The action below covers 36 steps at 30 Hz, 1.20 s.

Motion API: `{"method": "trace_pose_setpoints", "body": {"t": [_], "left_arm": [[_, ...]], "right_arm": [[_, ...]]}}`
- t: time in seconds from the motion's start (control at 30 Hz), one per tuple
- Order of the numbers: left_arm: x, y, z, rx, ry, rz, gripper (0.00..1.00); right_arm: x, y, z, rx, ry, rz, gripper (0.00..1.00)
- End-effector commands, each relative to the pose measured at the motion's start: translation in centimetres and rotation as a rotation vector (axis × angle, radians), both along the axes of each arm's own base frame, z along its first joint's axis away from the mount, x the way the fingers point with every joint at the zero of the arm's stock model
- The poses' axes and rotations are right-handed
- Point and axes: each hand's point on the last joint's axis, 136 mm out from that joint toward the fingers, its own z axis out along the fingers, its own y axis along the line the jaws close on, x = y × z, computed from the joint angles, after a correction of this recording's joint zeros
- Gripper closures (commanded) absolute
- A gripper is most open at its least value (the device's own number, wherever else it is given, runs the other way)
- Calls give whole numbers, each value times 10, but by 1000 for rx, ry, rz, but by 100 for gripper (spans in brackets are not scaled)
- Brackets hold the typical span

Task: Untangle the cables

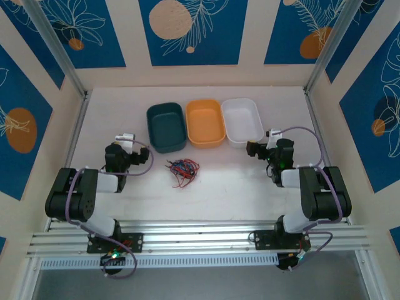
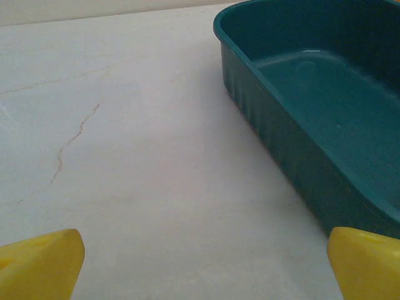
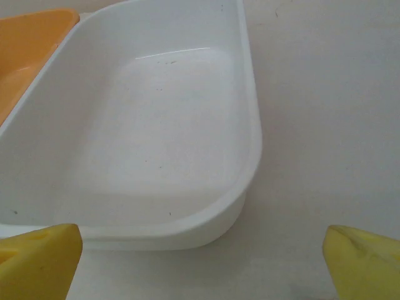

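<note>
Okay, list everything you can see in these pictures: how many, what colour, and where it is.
cables: one tangled bunch, red, black and blue, mid-table in front of the bins
teal bin: one, teal, left of the far row, empty
orange bin: one, orange, middle of the row, empty
white bin: one, white, right of the row, empty
table: one, off-white, under everything
left arm: one, black and white, near left
right arm: one, black and white, near right
left end effector: one, yellow tips, open, beside teal bin
right end effector: one, yellow tips, open, before white bin
</note>
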Motion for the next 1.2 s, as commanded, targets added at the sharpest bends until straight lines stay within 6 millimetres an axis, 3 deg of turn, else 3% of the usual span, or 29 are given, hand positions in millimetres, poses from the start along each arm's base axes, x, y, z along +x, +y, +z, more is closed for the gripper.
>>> {"method": "trace_pose_setpoints", "body": {"t": [0.0, 1.17], "left_arm": [[9, 6, 11, 10, -48, 17, 0], [9, 6, 12, 6, -51, 16, 0]], "right_arm": [[11, -3, 13, -19, -53, -1, 1], [10, -2, 18, -1, -55, 18, 1]]}}
